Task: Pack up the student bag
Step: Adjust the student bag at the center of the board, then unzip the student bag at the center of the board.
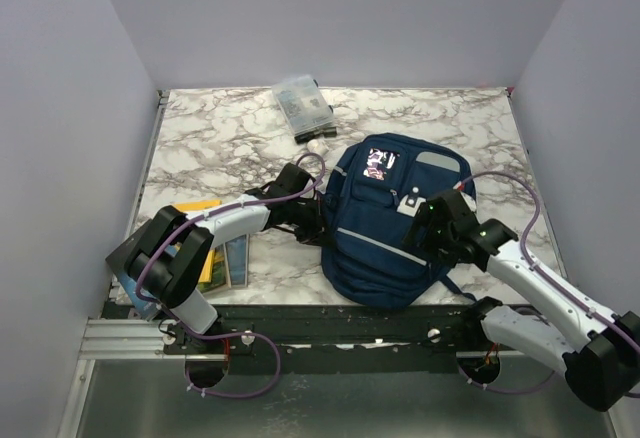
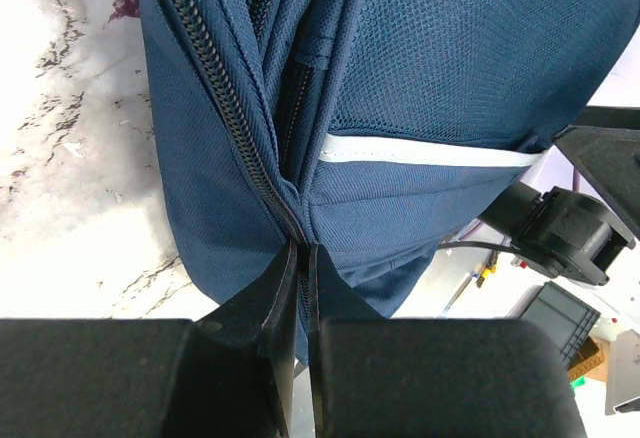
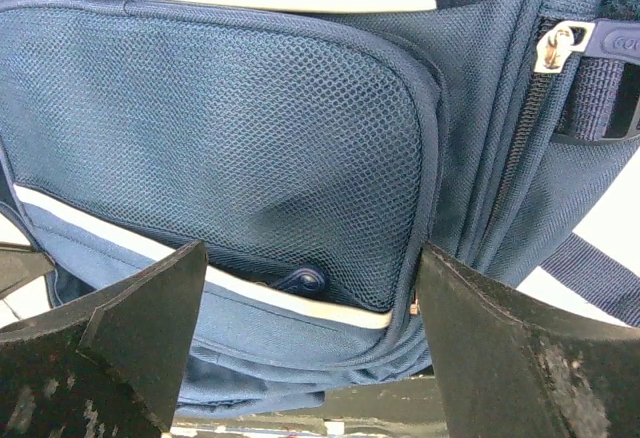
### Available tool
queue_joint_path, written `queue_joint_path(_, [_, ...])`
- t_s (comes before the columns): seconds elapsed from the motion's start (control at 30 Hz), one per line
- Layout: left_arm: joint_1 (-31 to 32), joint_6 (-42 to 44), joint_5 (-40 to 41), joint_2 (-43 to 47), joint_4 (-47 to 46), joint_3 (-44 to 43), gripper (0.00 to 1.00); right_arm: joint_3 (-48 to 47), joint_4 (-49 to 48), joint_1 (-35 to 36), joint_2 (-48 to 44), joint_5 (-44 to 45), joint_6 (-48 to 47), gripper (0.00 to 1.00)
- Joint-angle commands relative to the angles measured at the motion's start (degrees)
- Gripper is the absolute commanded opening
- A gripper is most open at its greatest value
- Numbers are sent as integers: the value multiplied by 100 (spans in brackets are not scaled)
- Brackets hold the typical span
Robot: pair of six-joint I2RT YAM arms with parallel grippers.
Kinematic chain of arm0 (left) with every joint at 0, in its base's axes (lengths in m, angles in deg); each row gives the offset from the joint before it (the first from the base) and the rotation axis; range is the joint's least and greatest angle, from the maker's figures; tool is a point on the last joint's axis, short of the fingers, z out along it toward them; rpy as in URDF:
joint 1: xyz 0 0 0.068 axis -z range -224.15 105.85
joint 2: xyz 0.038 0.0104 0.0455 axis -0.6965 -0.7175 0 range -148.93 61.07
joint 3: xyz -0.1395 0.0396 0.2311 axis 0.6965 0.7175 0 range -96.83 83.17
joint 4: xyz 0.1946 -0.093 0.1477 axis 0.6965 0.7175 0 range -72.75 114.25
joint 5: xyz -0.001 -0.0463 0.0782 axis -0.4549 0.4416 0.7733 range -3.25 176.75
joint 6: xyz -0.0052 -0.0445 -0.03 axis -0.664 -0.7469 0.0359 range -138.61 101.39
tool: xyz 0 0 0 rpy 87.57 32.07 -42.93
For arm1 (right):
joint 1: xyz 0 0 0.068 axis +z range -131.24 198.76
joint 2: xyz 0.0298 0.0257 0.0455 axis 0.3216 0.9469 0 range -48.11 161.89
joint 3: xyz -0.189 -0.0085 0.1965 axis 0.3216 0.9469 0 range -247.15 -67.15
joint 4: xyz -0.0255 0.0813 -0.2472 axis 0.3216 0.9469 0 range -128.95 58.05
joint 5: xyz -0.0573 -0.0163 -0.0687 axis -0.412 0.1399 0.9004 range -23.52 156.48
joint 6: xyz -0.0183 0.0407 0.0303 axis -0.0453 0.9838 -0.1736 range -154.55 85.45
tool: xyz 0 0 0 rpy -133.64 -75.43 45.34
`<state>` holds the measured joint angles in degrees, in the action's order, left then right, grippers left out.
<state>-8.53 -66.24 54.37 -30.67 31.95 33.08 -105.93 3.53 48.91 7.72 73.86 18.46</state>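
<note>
Overhead camera looks down; wrist cameras hug bag (image 1: 385, 223).

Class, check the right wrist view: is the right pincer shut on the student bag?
No, the right pincer stands wide open, the mesh pocket of the student bag showing between its jaws.

Behind the student bag (image 1: 385, 228), the pouch (image 1: 303, 106); leftward (near edge), books (image 1: 237, 261).

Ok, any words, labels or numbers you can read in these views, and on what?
Nothing reads clearly.
Zipper pull on the student bag: raised letters, cut off at the frame edge, unreadable.
Pink label on the bag's front: too small to read.
Yellow and blue flat items, near left: too small, partly hidden.
Clear pouch: nothing legible.
</note>
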Motion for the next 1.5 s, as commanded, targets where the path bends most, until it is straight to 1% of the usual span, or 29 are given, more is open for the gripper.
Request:
queue_joint_path(0.0, [85,3,-295,-13,-273,-188,7,313,131,104,-370,34,815,87])
queue_joint_path(0.17, [84,-4,-271,-27,-255,-186,6,441,247,101,-476,74,1000,86])
queue_joint_path(0.27, [85,-3,-279,-14,-248,-179,6,452,177,101,-433,61,889,85])
queue_joint_path(0.43, [86,53,-229,15,-207,-144,5,215,277,105,239,-34,1033,83])
queue_joint_path(0.5, [85,67,-160,75,-201,-117,7,-7,413,109,496,-83,1103,75])
queue_joint_path(0.57, [86,86,-118,157,-197,-96,12,-187,523,102,557,-92,1259,49])
queue_joint_path(0.6, [84,103,-79,225,-191,-81,16,-285,559,100,530,-56,1399,38])
queue_joint_path(0.63, [86,134,-36,298,-179,-71,21,-368,544,102,461,-69,1470,28])
queue_joint_path(0.67, [85,170,11,382,-151,-55,28,-458,477,103,380,-151,1534,22])
queue_joint_path(0.7, [85,232,51,465,-115,-61,36,-585,451,104,282,-200,1601,15])
queue_joint_path(0.77, [85,382,166,697,21,-76,51,-925,567,98,92,-147,1797,3])
queue_joint_path(0.8, [81,471,257,871,77,-79,57,-1061,632,96,-23,-87,1885,0])
queue_joint_path(0.83, [84,546,336,1019,135,-80,63,-1242,706,94,-120,-4,1967,0])
queue_joint_path(0.9, [81,707,483,1410,229,-100,70,-1485,833,85,-342,277,2151,0])
queue_joint_path(1.0, [93,880,538,1931,291,-146,76,-1599,712,87,-675,497,2254,0])
queue_joint_path(1.1, [85,972,437,2347,369,-282,78,-1597,503,83,-751,385,2301,0])
queue_joint_path(1.23, [95,1056,75,2604,478,-586,79,-1581,446,85,-696,297,2343,0])
queue_joint_path(1.33, [190,1213,-341,2487,662,-888,79,-1587,470,80,-736,388,2330,0])
queue_joint_path(1.47, [714,1555,-34,2190,1037,-1387,79,-1568,421,80,-741,322,2226,0])
